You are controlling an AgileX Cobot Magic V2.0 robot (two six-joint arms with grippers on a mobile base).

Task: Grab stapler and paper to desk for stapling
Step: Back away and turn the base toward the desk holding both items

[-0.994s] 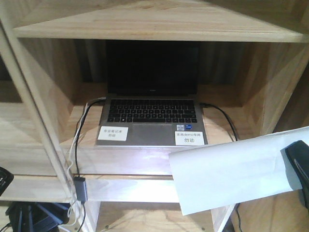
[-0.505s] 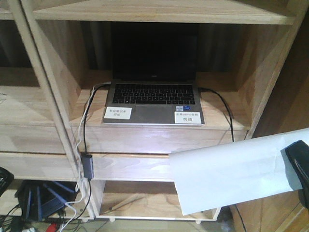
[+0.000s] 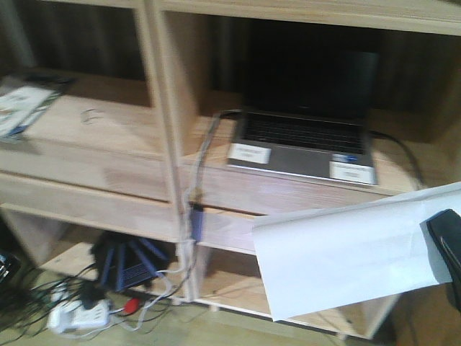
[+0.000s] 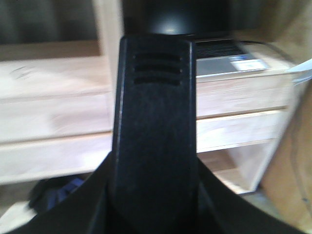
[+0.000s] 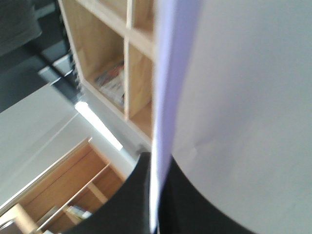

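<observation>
The white paper (image 3: 338,252) hangs in the air at the right of the front view, in front of the shelf unit. My right gripper (image 3: 450,252) is shut on its right edge. In the right wrist view the paper (image 5: 243,97) runs edge-on between the black jaws of my right gripper (image 5: 153,204). In the left wrist view my left gripper (image 4: 153,187) is shut on the black stapler (image 4: 153,112), which stands up between the fingers; three grooves show near its top, its orange patch is hidden. The desk is out of view.
A wooden shelf unit (image 3: 166,144) fills the front view. An open laptop (image 3: 306,140) with cables sits on one shelf and a magazine (image 3: 21,108) lies at the left. A white power strip (image 3: 79,313), cables and a dark blue object (image 3: 126,263) lie on the floor below.
The shelf unit and laptop have slid right and shrunk in the front view, and the floor with the power strip came into sight. The paper and right gripper keep their place in the view.
</observation>
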